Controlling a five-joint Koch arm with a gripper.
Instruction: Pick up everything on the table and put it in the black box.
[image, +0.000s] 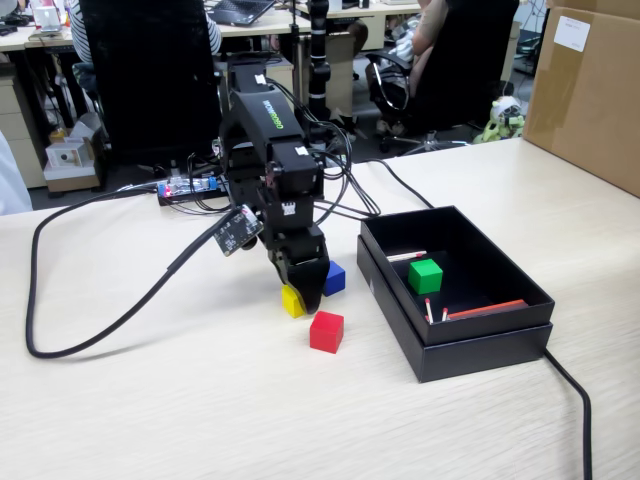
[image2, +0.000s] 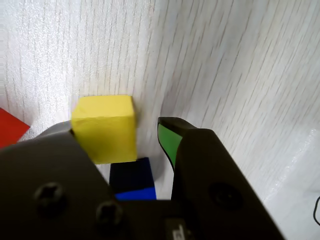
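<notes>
We see the yellow cube (image2: 105, 129) sitting on the table (image: 150, 400), between the jaws of the gripper (image2: 120, 135). One jaw looks to be against the cube's left side in the wrist view, while the green-padded jaw stands a little off its right side, so the claw is parted around the cube without yet pinching it. The blue cube (image: 334, 277) lies just behind the gripper (image: 297, 298) in the fixed view, though we cannot tell whether it touches the yellow cube (image: 291, 300). The red cube (image: 326, 331) rests nearby toward the camera. The green cube (image: 425, 275) lies inside the black box (image: 480, 345), beside thin red-tipped sticks (image: 485, 309).
</notes>
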